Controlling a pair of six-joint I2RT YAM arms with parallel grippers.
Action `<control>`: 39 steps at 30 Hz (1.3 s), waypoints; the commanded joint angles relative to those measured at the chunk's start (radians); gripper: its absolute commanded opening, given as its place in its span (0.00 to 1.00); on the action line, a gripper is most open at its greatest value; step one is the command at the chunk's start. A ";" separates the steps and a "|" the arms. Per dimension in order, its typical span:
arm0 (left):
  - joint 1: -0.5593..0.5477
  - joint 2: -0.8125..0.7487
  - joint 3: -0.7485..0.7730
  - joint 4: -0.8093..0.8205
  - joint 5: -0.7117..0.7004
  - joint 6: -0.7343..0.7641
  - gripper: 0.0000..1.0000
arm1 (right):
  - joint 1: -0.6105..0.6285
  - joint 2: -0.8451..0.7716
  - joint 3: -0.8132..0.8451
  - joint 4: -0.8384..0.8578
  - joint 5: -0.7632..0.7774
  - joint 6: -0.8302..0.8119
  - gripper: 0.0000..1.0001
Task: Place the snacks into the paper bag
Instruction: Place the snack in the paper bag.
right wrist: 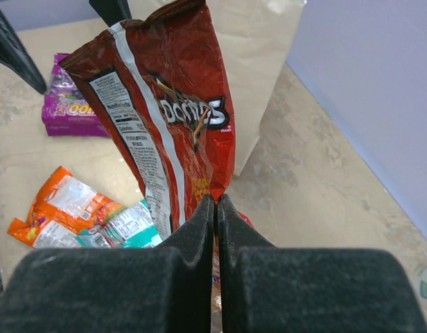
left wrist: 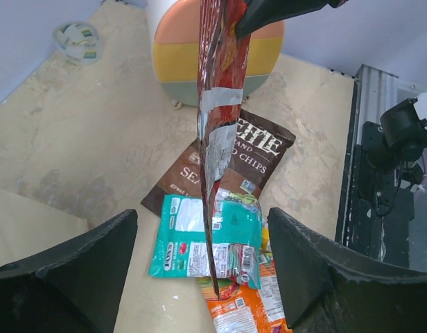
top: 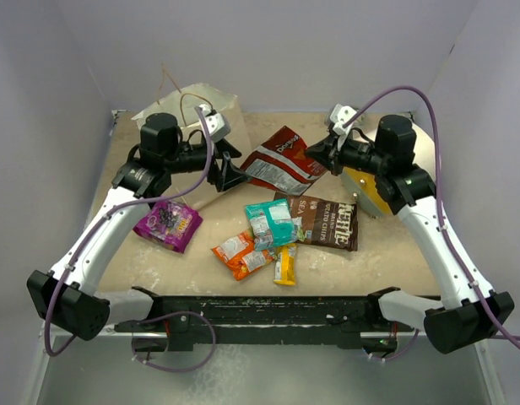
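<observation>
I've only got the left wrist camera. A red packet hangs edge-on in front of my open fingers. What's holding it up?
Observer: The right gripper is shut on one end of the red Doritos bag.
Operator: Where's the paper bag? Only its side is in my view.
Observer: The paper bag stands at the far left of the table, just beyond the left gripper.
Operator: Any snack I'm missing?
Observer: A purple pouch lies flat beside the left arm.

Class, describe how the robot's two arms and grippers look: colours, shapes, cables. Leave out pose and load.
The left arm and right arm have white links and chunky black joints, and a purple cable runs along each. The left gripper and right gripper carry matt black, wedge-shaped fingers.
</observation>
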 commanded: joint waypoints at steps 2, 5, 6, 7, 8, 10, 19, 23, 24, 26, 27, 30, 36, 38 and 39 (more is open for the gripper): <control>-0.025 0.052 -0.005 0.075 0.035 -0.059 0.73 | 0.000 -0.025 -0.002 0.105 -0.065 0.077 0.00; -0.030 0.066 -0.010 0.099 0.044 -0.076 0.63 | 0.000 -0.026 -0.012 0.110 -0.068 0.082 0.00; -0.030 0.067 -0.012 0.104 0.044 -0.077 0.59 | 0.000 -0.027 -0.017 0.113 -0.066 0.083 0.00; -0.030 0.067 -0.015 0.107 0.046 -0.076 0.56 | 0.000 -0.029 -0.023 0.117 -0.065 0.082 0.00; -0.029 0.066 -0.015 0.108 0.047 -0.075 0.52 | 0.000 -0.031 -0.029 0.120 -0.062 0.083 0.00; -0.030 0.065 -0.020 0.110 0.050 -0.070 0.45 | 0.000 -0.033 -0.041 0.129 -0.062 0.084 0.00; -0.029 0.025 -0.007 0.070 0.072 0.007 0.07 | 0.000 -0.046 -0.077 0.167 -0.060 0.110 0.00; -0.029 -0.002 0.014 0.024 0.068 0.067 0.00 | 0.000 -0.051 -0.078 0.167 -0.064 0.114 0.00; -0.028 -0.010 0.019 0.015 0.067 0.080 0.00 | 0.000 -0.052 -0.078 0.167 -0.067 0.115 0.00; -0.028 -0.020 0.020 0.005 0.070 0.095 0.00 | 0.000 -0.053 -0.078 0.168 -0.076 0.118 0.00; -0.027 -0.021 0.019 0.003 0.073 0.097 0.00 | 0.000 -0.053 -0.078 0.168 -0.082 0.120 0.00; -0.028 -0.025 0.025 -0.006 0.078 0.100 0.00 | 0.000 -0.053 -0.081 0.168 -0.112 0.111 0.00; -0.009 -0.042 0.089 -0.095 0.041 0.164 0.00 | 0.000 -0.063 -0.101 0.130 -0.133 0.057 0.35; 0.011 -0.057 0.115 -0.123 0.030 0.177 0.00 | 0.000 -0.073 -0.109 0.122 -0.117 0.046 0.46; 0.024 -0.067 0.128 -0.148 0.024 0.184 0.00 | 0.000 -0.077 -0.112 0.119 -0.110 0.043 0.50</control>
